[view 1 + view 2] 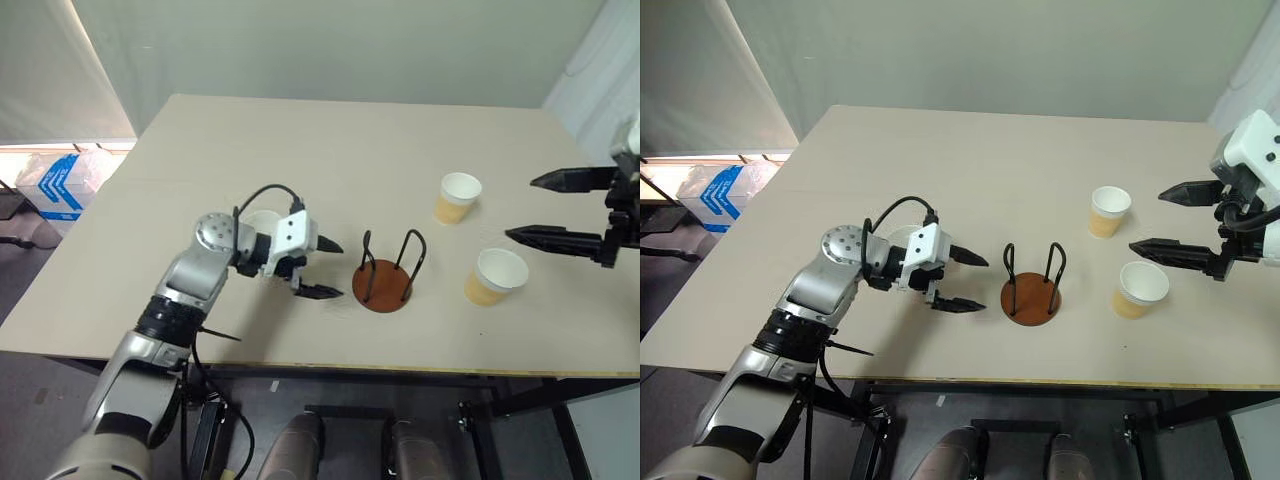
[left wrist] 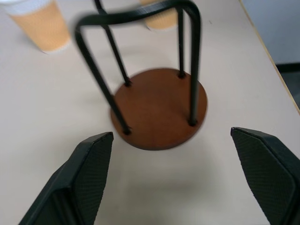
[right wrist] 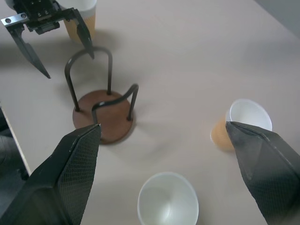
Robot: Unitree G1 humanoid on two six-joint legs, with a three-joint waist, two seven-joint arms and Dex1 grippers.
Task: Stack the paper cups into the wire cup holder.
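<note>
The wire cup holder (image 1: 385, 291), a reddish-brown disc with two black wire arches, stands empty near the table's front edge. My left gripper (image 1: 322, 268) is open just left of it, fingers pointing at it and holding nothing. One paper cup (image 3: 74, 29) stands behind that gripper's wrist. Two more paper cups stand upright right of the holder, one farther back (image 1: 458, 197) and one nearer (image 1: 494, 276). My right gripper (image 1: 555, 210) hovers open above the table, to the right of these two cups.
The beige table (image 1: 300, 150) carries nothing else. Its front edge runs close below the holder. A blue and white bag (image 1: 60, 185) lies on the floor past the table's left side.
</note>
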